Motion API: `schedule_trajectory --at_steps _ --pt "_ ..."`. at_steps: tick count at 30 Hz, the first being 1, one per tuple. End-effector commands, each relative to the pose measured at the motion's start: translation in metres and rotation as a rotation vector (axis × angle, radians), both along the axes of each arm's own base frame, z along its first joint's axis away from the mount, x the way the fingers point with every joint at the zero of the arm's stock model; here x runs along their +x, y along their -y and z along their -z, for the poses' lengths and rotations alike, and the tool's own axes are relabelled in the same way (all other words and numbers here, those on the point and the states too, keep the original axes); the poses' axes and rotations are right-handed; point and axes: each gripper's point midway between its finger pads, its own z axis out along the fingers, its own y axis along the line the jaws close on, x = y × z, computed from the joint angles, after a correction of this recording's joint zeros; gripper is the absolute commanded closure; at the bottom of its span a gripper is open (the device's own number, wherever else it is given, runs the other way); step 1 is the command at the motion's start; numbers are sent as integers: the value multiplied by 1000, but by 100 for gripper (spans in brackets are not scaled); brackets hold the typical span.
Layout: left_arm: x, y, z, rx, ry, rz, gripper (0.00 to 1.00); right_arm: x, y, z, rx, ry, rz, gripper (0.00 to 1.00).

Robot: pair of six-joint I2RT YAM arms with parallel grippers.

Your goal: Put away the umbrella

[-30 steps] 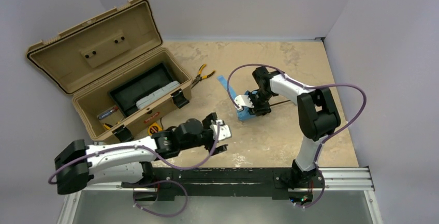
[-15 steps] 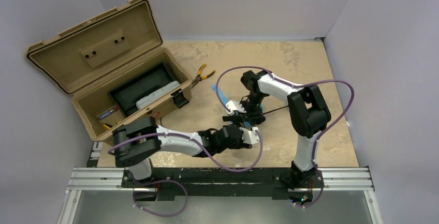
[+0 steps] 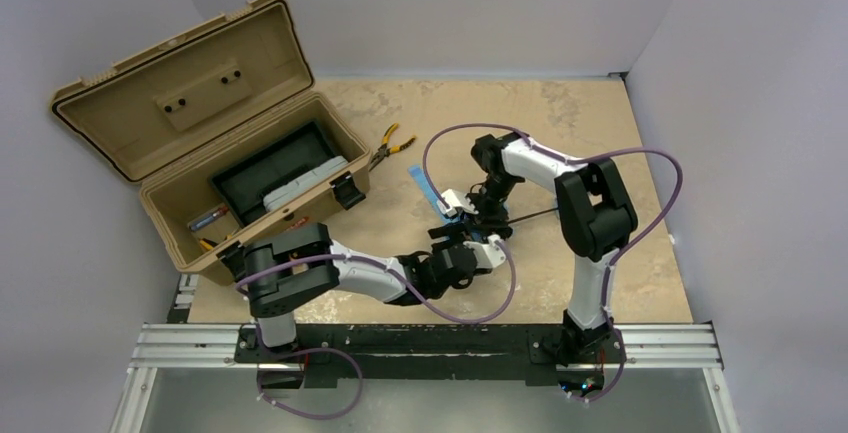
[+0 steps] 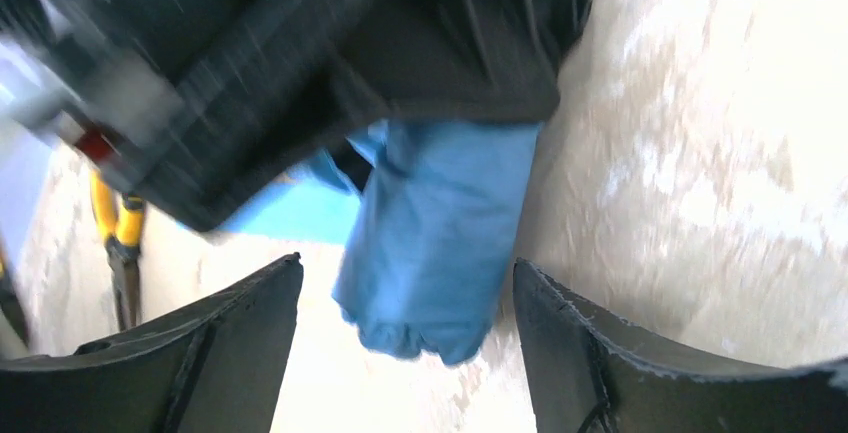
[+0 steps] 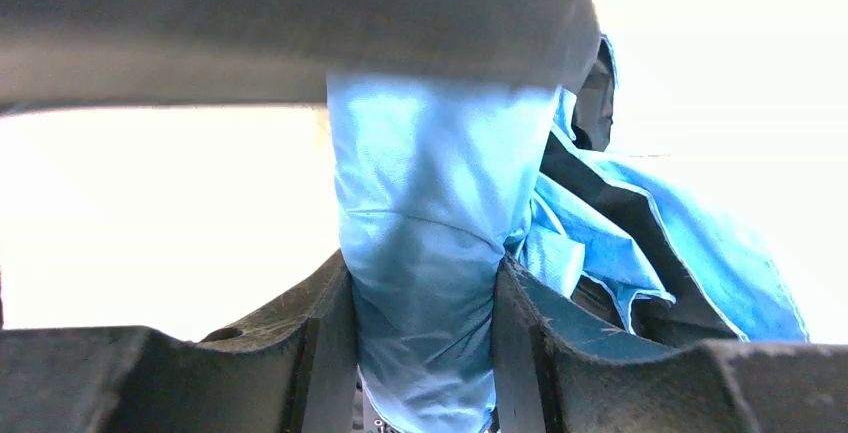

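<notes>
The umbrella [image 5: 425, 203] is a light sky-blue fabric bundle. My right gripper [image 5: 425, 298] is shut on it, with more folds of fabric spilling to the right. In the top view the right gripper [image 3: 466, 217] holds it just above the table's middle, a blue strip of it [image 3: 424, 184] trails to the upper left, and the thin black shaft [image 3: 540, 215] points right. My left gripper [image 3: 485, 253] sits just below it. In the left wrist view the bundle's hanging end [image 4: 440, 243] lies between the open fingers of the left gripper [image 4: 408, 298], not touching them.
An open tan toolbox [image 3: 150, 188] stands at the left with a black tray and small items inside. Yellow-handled pliers [image 3: 388, 145] lie right of it and also show in the left wrist view [image 4: 115, 243]. Purple cables loop over both arms.
My left arm has swung right across the table and brought its open gripper up to the bundle. My right gripper, still holding the umbrella, has shifted a little back toward me.
</notes>
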Motion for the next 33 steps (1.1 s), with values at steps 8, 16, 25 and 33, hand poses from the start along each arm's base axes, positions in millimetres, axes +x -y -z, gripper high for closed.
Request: schedule_trajectory --at_steps 8,16,25,33 --pt "-32 -11 -40 -220 101 -6 12 -70 27 36 -54 -325 25 100" --pt "-37 -6 -10 -246 41 73 10 -65 21 31 -30 -307 47 100" --pt "-50 -3 38 -143 -96 100 18 -47 7 30 -4 -254 115 100" --pt "-51 -20 72 -60 -186 42 58 -41 -10 24 66 -232 143 88"
